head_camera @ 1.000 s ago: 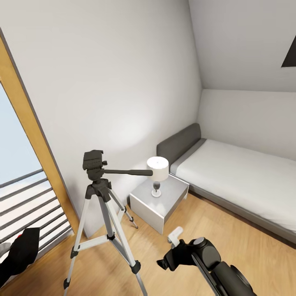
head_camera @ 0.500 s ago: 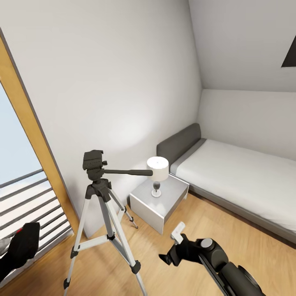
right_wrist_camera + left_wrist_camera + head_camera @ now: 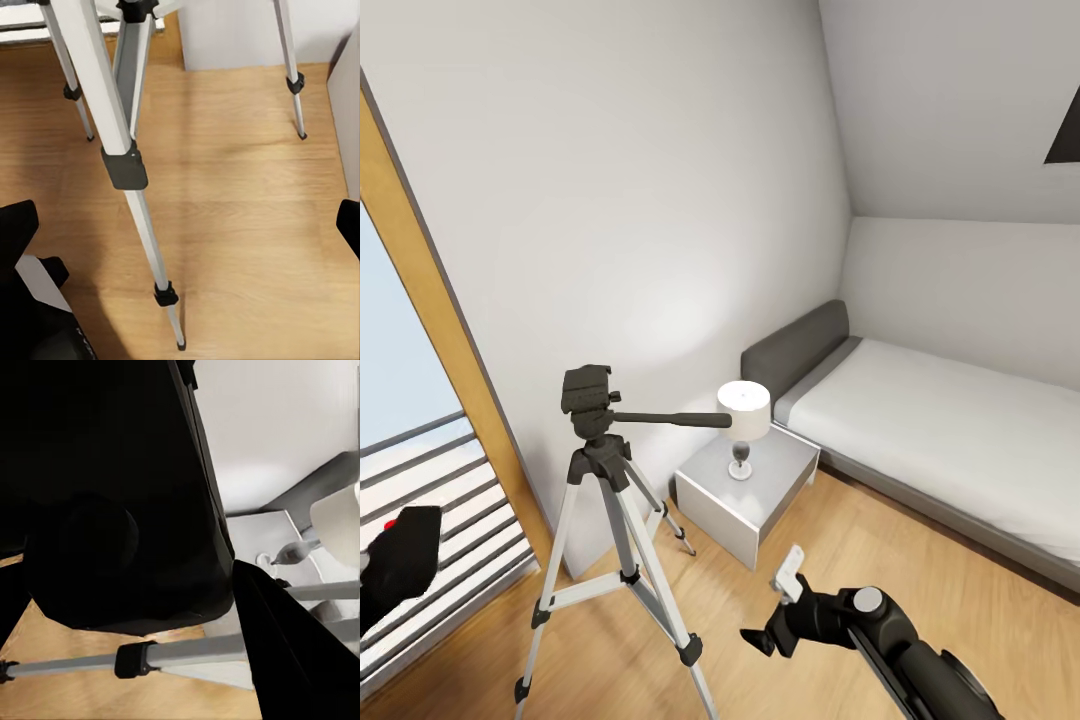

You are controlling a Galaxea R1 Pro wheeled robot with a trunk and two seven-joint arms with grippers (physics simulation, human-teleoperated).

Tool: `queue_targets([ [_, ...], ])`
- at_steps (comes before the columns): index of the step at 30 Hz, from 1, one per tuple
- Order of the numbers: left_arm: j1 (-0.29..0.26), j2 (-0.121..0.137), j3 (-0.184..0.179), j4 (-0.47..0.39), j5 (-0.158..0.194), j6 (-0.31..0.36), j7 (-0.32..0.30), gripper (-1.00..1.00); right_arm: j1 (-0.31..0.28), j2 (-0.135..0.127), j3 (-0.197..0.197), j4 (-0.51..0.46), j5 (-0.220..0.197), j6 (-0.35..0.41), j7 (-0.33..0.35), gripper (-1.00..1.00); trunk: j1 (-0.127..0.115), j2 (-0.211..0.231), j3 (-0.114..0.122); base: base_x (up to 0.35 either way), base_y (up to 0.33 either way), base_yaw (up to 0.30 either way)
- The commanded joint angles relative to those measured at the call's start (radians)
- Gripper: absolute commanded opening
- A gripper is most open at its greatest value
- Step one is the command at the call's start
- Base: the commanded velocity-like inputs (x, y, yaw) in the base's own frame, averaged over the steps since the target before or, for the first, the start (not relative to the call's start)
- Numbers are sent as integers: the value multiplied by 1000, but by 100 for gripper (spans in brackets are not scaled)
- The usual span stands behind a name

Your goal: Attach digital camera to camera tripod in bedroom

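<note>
Left gripper (image 3: pixel 390 575), low beside the window, grasps the digital camera (image 3: pixel 405 555), which I judge should rise level and settle squarely onto the head of the camera tripod (image 3: pixel 588 392), avoiding the pan handle (image 3: pixel 670 419).

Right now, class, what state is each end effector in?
Left end effector: closed on the digital camera.
Right end effector: open, holding nothing, low beside the camera tripod.

My left hand (image 3: pixel 225 585) grips the digital camera (image 3: pixel 112 487), a black bulk close against the lens. Beyond it, silver legs of the camera tripod (image 3: pixel 195 652) cross the wooden floor (image 3: pixel 60 690), with the grey bedside table (image 3: pixel 259 529) and its lamp (image 3: pixel 337 521) behind.
</note>
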Motion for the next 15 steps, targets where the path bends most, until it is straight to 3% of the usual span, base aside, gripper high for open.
queue_targets([
  [1,0,3,1,-2,-9,-15,-6,-100,-3,0,0,-1,3,2,8,100,0,-1,-1,0,0,0],
  [5,0,12,0,-8,-63,-109,-37,-100,-10,3,-5,-29,-4,8,50,100,0,-1,-1,0,0,0],
  [6,-4,18,1,-10,-100,-150,-76,-100,-12,3,-7,-53,-3,26,88,100,0,-1,-1,0,0,0],
  [8,-8,26,2,-11,-132,-177,-122,-100,-13,2,-10,-74,-2,47,120,100,0,-1,-1,0,0,0],
  [15,-16,69,3,-16,-183,-220,-252,-100,-15,5,-12,-137,-2,82,165,100,0,-1,-1,0,0,0],
])
